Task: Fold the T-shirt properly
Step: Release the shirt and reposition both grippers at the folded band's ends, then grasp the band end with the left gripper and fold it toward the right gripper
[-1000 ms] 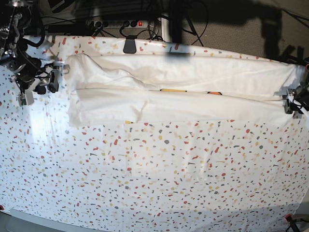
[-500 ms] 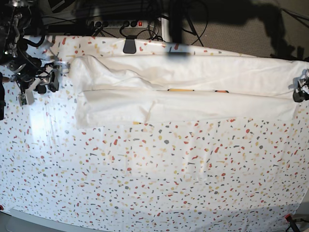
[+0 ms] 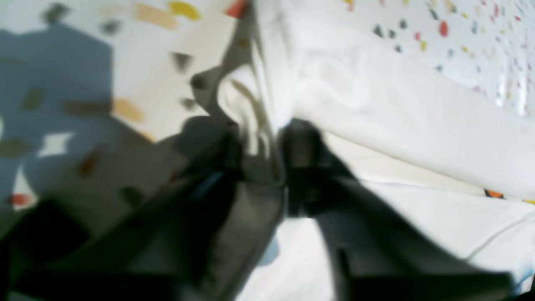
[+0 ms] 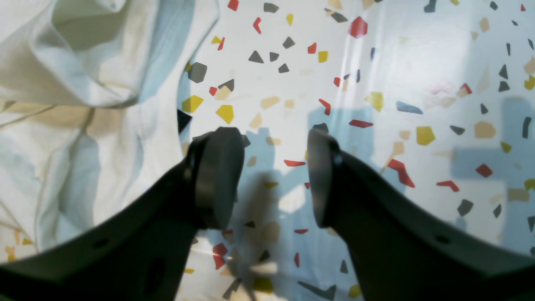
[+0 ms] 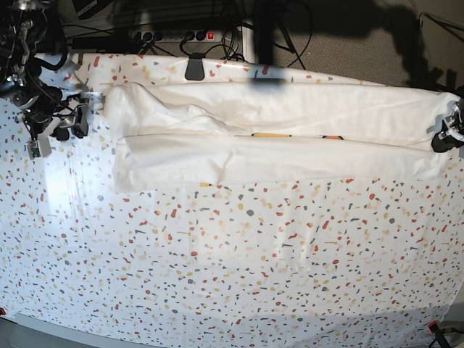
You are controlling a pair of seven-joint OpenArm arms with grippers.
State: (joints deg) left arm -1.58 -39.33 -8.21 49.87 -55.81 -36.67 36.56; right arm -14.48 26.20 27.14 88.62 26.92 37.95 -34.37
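Left gripper (image 3: 261,146): jaws closed on a bunched fold of the shirt (image 3: 376,108); white cloth fills the narrow gap between the two dark fingers. In the base view this gripper (image 5: 444,135) sits at the shirt's end by the table's edge on that view's right.

Right gripper (image 4: 273,175): jaws about half open, nothing between them, only the speckled table (image 4: 376,62) below. The shirt's rumpled edge (image 4: 83,83) lies just beside the near finger, apart from it. In the base view this gripper (image 5: 76,116) stands just off the shirt's other end, on that view's left.

Shirt (image 5: 275,134): a long white band across the far part of the table (image 5: 239,268), long axis running from one gripper to the other. Both long sides are folded in toward the middle; the seam between them shows small bits of yellow and orange print.

View differences: the left wrist view, blurred, shows the pinched cloth; the base view shows this gripper too small to tell. The right wrist view shows the clear gap between the open fingers. Only the base view shows the whole shirt and its lumpy, bunched end near the right gripper.
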